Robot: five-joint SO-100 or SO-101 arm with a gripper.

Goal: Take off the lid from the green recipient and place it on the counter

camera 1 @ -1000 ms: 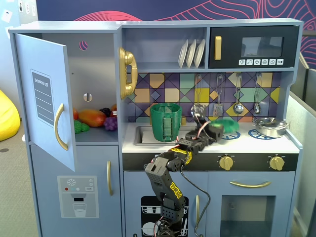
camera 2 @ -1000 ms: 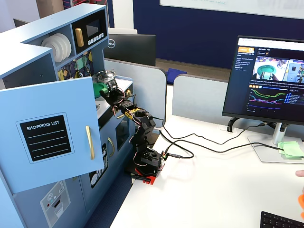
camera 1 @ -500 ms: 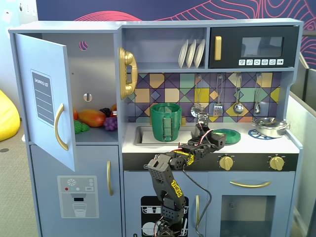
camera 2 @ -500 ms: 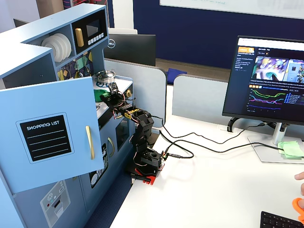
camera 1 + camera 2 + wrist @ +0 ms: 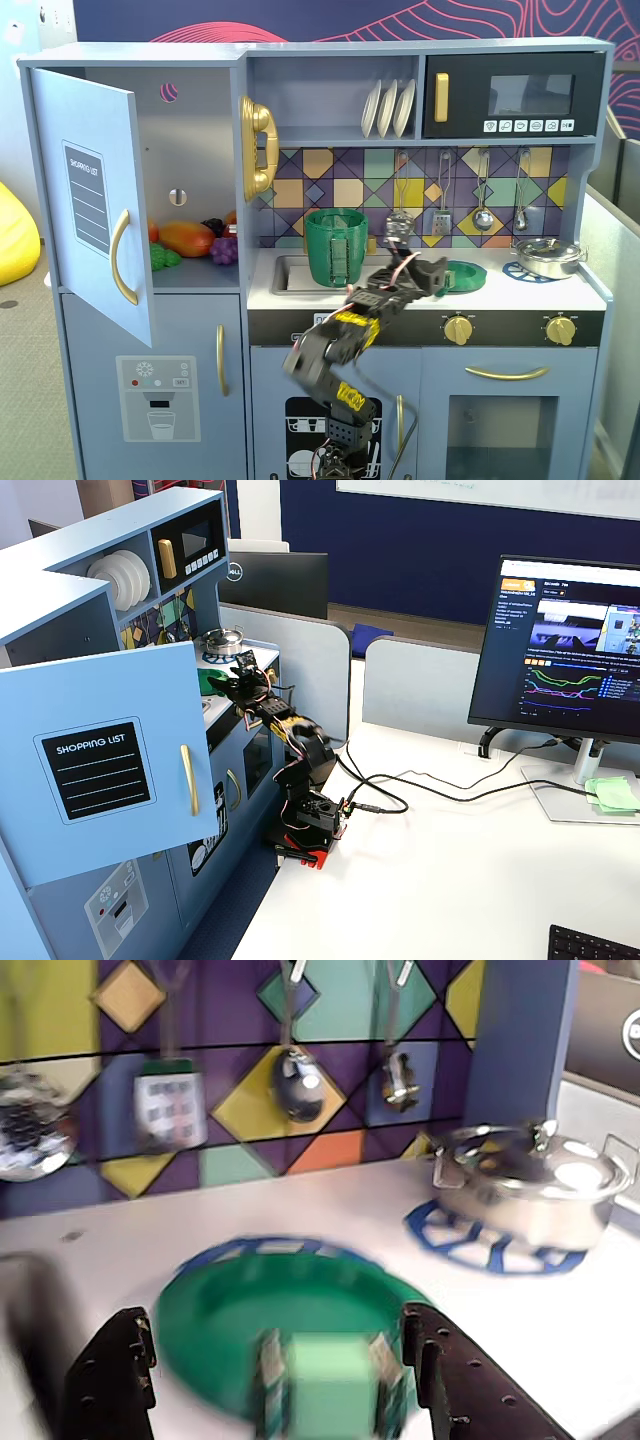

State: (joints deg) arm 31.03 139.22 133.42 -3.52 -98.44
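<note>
The lid (image 5: pixel 290 1305) lies flat on the counter (image 5: pixel 420 1215), over a blue burner ring, its pale green knob toward the camera. My gripper (image 5: pixel 272 1325) is open, with one black finger (image 5: pixel 108 1375) on each side of the lid and not touching it. In a fixed view the lid (image 5: pixel 466 275) rests right of the gripper (image 5: pixel 432 268). The green recipient (image 5: pixel 336 246) stands uncovered by the sink, left of the gripper. From the side, the gripper (image 5: pixel 238 673) hovers over the counter beside the lid (image 5: pixel 207 681).
A silver metal pan (image 5: pixel 546 256) sits on the far right burner ring, also seen in the wrist view as the pan (image 5: pixel 530 1185). Utensils hang on the tiled back wall. The left cupboard door (image 5: pixel 92 210) stands open, toy fruit inside.
One second ago the gripper held the lid tilted above the counter. It set the lid flat, let go and opened, and the arm has drawn back a little.
</note>
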